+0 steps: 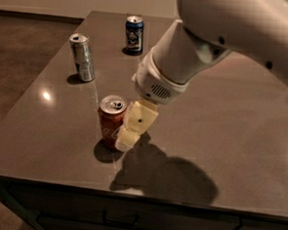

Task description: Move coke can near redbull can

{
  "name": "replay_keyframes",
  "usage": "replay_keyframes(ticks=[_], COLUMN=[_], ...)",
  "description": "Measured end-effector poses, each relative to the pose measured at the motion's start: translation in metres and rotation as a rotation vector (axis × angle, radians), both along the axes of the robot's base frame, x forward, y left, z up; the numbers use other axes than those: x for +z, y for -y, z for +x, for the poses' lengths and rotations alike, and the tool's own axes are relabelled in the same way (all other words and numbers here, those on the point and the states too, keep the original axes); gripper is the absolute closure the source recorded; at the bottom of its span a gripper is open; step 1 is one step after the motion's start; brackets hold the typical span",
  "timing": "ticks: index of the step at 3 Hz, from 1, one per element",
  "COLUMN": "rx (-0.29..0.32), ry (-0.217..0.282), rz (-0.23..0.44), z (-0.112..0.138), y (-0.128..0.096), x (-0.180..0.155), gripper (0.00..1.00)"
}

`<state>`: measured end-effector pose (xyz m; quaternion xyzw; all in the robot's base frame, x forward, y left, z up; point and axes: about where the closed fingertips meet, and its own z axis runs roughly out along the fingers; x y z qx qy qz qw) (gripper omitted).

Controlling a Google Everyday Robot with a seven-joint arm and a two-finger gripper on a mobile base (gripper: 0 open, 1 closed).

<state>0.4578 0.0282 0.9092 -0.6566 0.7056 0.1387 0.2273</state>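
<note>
The coke can [109,122], red with white script and a silver top, stands upright near the front left of the dark table [239,157]. The redbull can [83,58], slim and silver-grey, stands upright further back and to the left, well apart from the coke can. My gripper [125,137] hangs from the big white arm [186,56] and sits low, right against the coke can's right side, partly in front of it.
A short dark blue can [134,34] with a white emblem stands at the back of the table. The table's front edge [129,191] runs just below the coke can, with drawers under it. Floor lies to the left.
</note>
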Motion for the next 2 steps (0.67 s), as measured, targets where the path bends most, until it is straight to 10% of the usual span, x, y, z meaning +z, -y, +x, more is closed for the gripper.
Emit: replay_keyframes(ticks=[2], rx=[0.055], ry=[-0.038], rz=[0.019], z=[-0.0018], y=[-0.0255], x=[-0.0098], gripper=[0.4])
